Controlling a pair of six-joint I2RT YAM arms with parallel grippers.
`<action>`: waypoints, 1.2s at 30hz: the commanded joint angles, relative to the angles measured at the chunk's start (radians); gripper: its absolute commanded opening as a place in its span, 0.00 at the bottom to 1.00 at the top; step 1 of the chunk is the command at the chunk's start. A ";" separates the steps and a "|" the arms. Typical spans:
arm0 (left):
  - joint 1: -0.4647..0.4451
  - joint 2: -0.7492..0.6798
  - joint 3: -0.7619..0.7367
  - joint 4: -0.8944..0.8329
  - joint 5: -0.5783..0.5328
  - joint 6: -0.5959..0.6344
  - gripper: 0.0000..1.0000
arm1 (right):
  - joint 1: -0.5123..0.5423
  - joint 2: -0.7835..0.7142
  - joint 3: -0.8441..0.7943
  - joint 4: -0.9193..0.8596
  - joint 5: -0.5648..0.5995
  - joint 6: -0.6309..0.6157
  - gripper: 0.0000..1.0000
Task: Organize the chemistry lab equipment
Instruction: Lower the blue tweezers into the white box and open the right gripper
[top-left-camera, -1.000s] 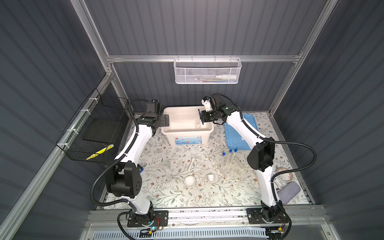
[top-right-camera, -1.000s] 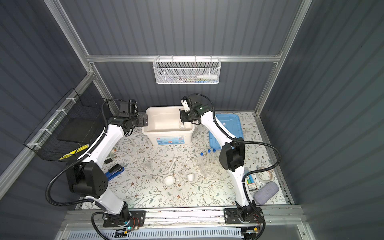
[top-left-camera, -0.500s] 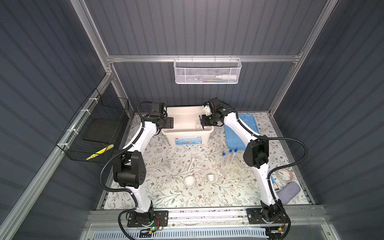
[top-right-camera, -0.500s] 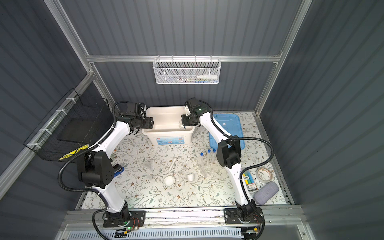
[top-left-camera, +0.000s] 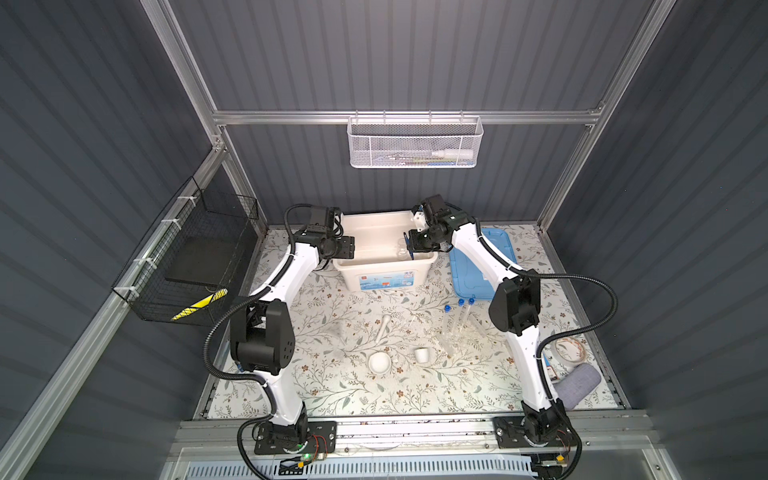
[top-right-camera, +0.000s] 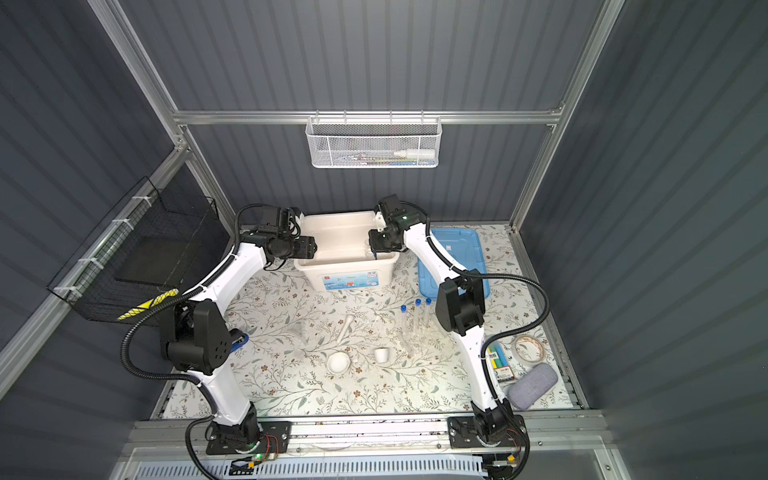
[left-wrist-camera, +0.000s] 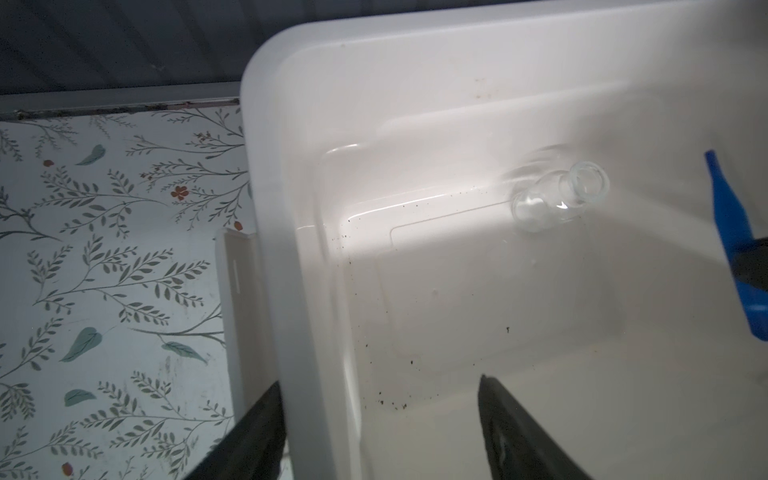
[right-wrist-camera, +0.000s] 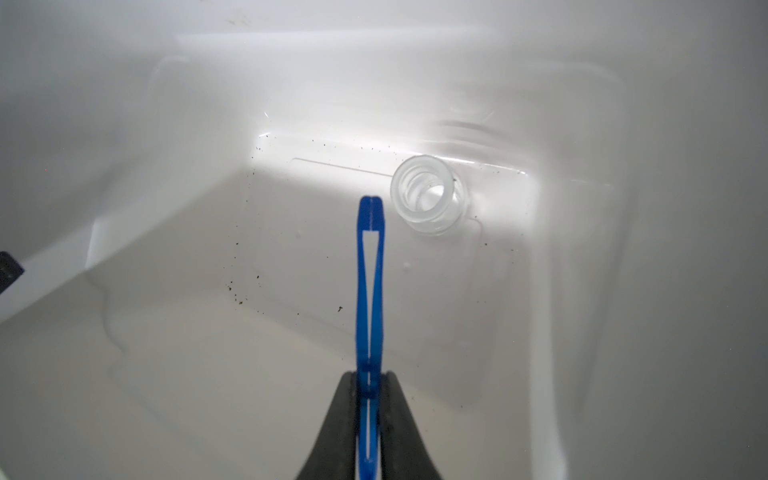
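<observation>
Right hand (right-wrist-camera: 369, 380) clamps blue tweezers (right-wrist-camera: 369, 266), tip near flask (right-wrist-camera: 428, 195) inside white bin (right-wrist-camera: 124, 124)

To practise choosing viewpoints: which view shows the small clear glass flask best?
The right wrist view: the small clear glass flask is large and sharp, mouth towards the camera. The left wrist view shows it smaller, side-on. In both top views it is a faint glint.

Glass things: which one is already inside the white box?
The small glass flask, on the floor of the white box. The three blue-capped test tubes are outside it, on the table.
</observation>
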 joint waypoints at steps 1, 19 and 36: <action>-0.036 0.012 0.017 -0.005 0.022 0.003 0.73 | -0.011 -0.037 -0.038 -0.030 0.014 -0.020 0.13; -0.100 -0.035 -0.028 -0.033 0.002 0.030 0.72 | -0.028 -0.023 -0.051 -0.092 0.083 -0.053 0.13; -0.099 -0.086 -0.015 -0.039 0.015 0.040 0.74 | -0.062 0.104 0.029 -0.115 0.069 -0.067 0.15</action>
